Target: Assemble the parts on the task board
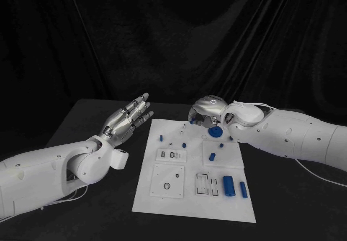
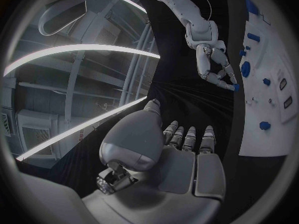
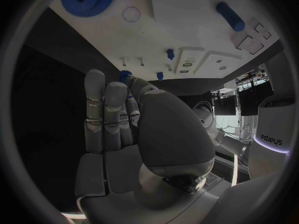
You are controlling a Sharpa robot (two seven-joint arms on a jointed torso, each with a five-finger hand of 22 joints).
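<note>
Several blue parts [image 1: 228, 185] lie on the white task board [image 1: 188, 201] mid-table, a blue gear [image 1: 214, 131] at its far end. Right hand [image 1: 207, 113] hovers there pinching a small blue part [image 3: 126, 75], visible in the head view. Left hand [image 1: 130, 119] floats beside the board, fingers straight and apart, holding nothing.

We see a black surface [image 1: 87, 120] running back to a dark curtain. Directly on it lies the white task board [image 1: 194, 206], a long plate set near the middle and slightly askew, its near end closer to us than its far end. Its whole underside rests flat on the surface, with bare black showing on both long sides. The board's far end reaches close to the surface's back edge.
</note>
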